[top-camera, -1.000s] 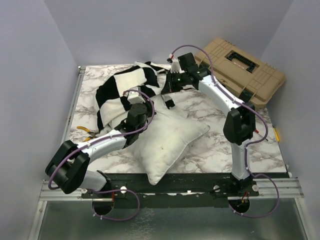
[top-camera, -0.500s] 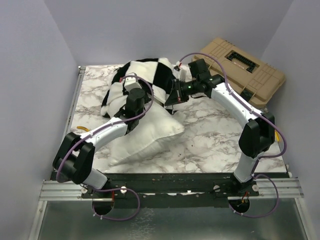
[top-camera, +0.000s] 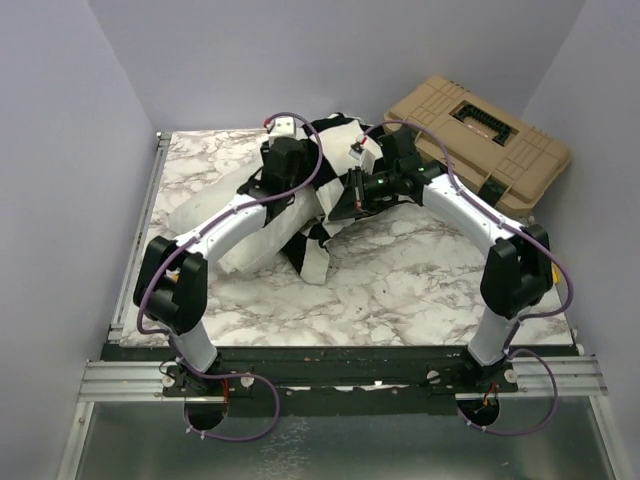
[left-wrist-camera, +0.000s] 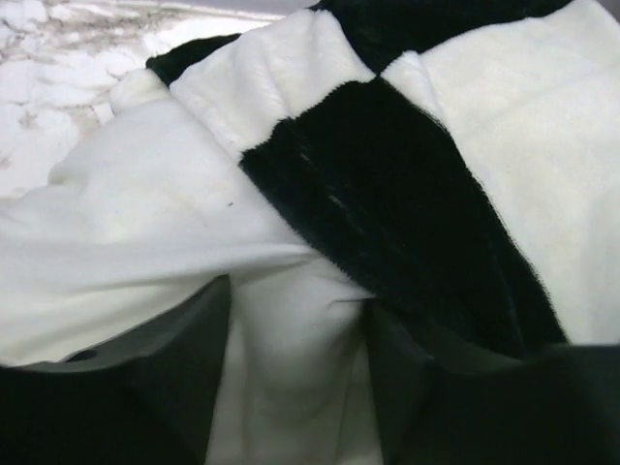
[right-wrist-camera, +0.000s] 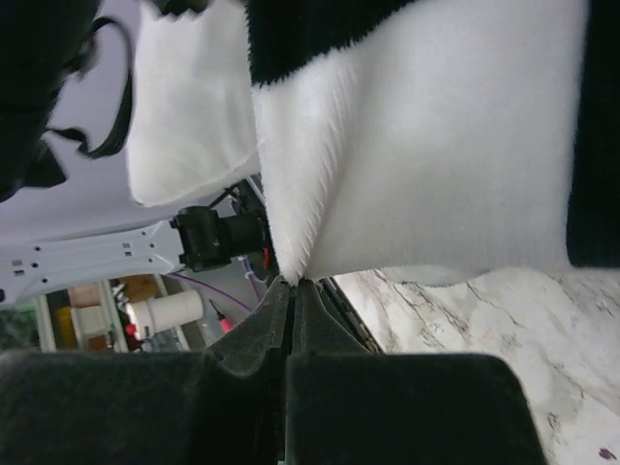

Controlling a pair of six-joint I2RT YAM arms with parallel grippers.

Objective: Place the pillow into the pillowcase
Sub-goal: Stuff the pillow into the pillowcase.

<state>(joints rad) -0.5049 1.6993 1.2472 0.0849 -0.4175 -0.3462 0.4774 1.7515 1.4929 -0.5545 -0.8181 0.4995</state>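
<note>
Presently, L gripper (left-wrist-camera: 295,325) opening around fold of pillow (left-wrist-camera: 145,223), R gripper (right-wrist-camera: 291,291) pinched tight on pillowcase (right-wrist-camera: 417,145) edge, pillowcase draped over pillow's far end, pillow lying left-centre on table (top-camera: 420,280), tan box (top-camera: 480,140) behind R arm.

SITE: robotics lab test cell | ENCLOSURE: plain lavender-grey walls (top-camera: 60,150) | SURFACE: marble-pattern table (top-camera: 400,270) | MOUNT: aluminium rail (top-camera: 340,378) at near edge | STORAGE: tan hard case (top-camera: 480,140)

We see a tan hard case (top-camera: 480,140) lying at two o'clock, beside the far corner of the marble-patterned counter (top-camera: 410,275).
</note>
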